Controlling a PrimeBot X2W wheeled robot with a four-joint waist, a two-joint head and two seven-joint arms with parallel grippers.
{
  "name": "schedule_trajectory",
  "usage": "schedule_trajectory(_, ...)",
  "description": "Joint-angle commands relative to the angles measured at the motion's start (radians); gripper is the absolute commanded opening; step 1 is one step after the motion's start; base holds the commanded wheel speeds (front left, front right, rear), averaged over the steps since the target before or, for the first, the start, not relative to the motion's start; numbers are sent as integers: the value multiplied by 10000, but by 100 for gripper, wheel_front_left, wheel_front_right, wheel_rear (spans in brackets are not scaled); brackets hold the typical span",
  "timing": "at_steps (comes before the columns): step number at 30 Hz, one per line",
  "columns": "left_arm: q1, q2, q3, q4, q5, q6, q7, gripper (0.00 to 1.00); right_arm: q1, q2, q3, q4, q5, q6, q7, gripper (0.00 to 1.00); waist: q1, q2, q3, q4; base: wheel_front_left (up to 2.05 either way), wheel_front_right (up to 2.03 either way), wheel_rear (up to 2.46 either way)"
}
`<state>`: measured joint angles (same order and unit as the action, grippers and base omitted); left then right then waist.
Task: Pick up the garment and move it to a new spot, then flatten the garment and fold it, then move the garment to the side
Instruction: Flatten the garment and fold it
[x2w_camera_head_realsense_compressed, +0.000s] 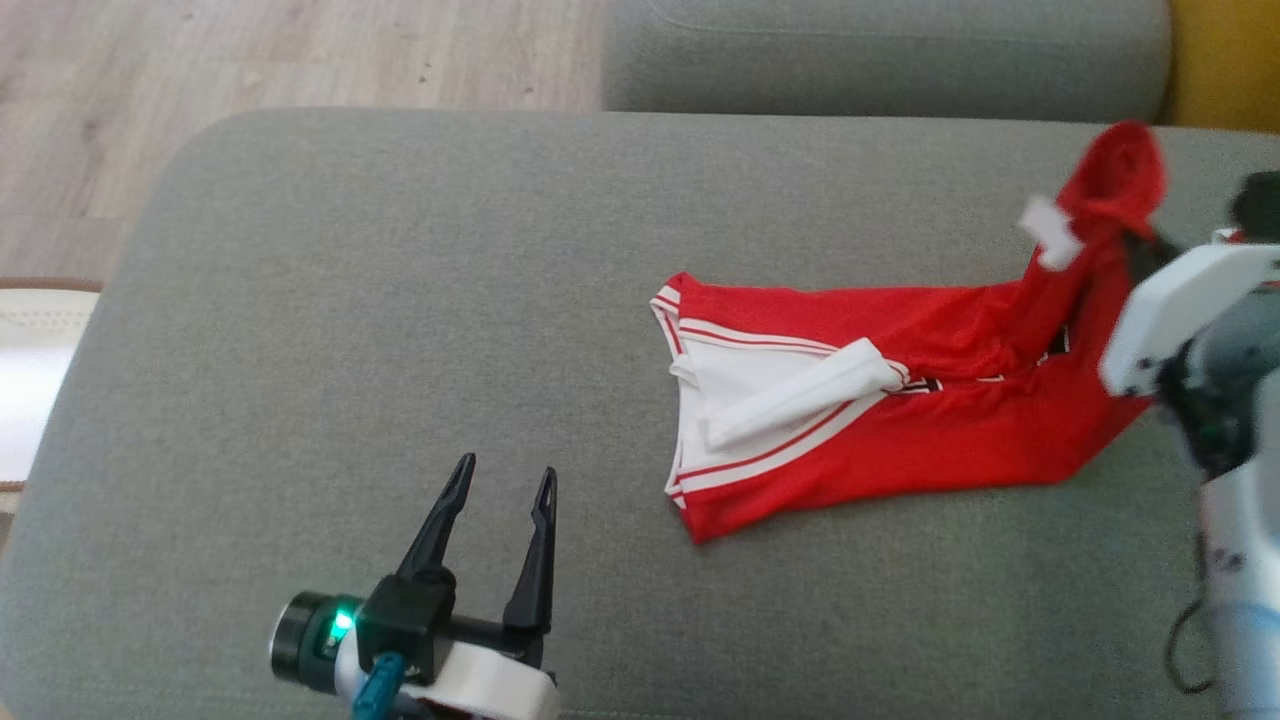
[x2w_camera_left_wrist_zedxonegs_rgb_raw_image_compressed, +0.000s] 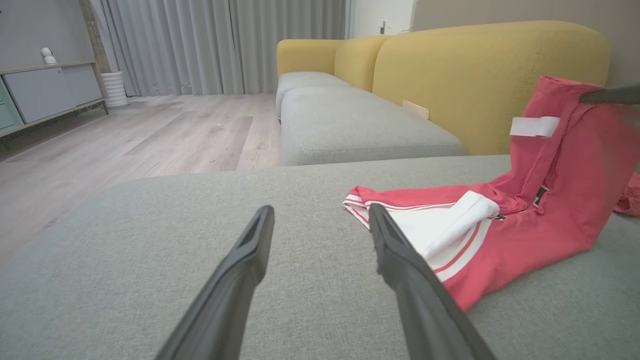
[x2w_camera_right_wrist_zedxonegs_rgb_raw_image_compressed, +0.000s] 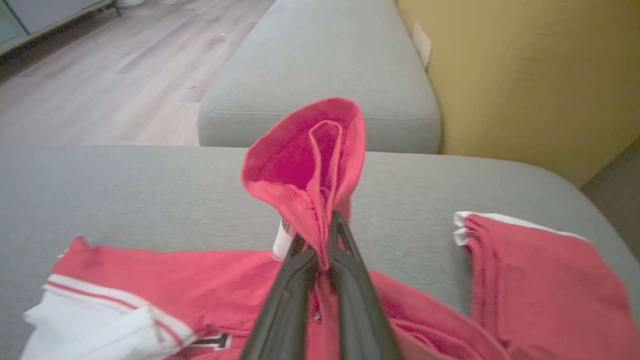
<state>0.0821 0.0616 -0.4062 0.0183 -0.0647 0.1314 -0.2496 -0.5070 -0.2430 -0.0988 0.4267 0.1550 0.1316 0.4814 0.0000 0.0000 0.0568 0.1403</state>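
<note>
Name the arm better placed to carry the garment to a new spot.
Right. The right fingers are shut on a raised fold of the garment, ready to lift it. The left fingers stand open over bare sofa cushion, apart from the cloth.

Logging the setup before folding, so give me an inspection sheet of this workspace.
Surface: grey fabric cushion.
Job's things: red garment with white trim, one end lifted, the rest lying mostly flat on the cushion.
Clutter: another red garment, folded, on the cushion.
Claws: left claw open above bare cushion, apart from the garment; right claw shut on the garment's raised end.
Cables: dark cable looping beside the right arm.
Surroundings: yellow sofa back, wood floor, grey curtains.
</note>
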Motion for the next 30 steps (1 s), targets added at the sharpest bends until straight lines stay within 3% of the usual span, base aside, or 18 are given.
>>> schedule_trajectory(1,-128,-94,379,-279,-26,-37,-122,100,-97,259,338,-773,138,-9,115,0,0,0,-127,163,0,0,0)
schedule_trajectory(6,-18,-98,279,-186,-15,-168,-122,100,295,1081,642,-1290,214,-9,206,0,0,0,-325,515,0,0,0)
schedule_trajectory(11,81,-105,-20,13,6,-353,-122,100,680,1817,1120,-1021,369,-9,16,0,0,0,-626,1115,0,0,0)
schedule_trajectory(30,-11,-111,-360,279,80,-589,-122,100,-93,1927,3215,2014,2106,-9,-1586,0,0,0,-634,2492,0,0,0)
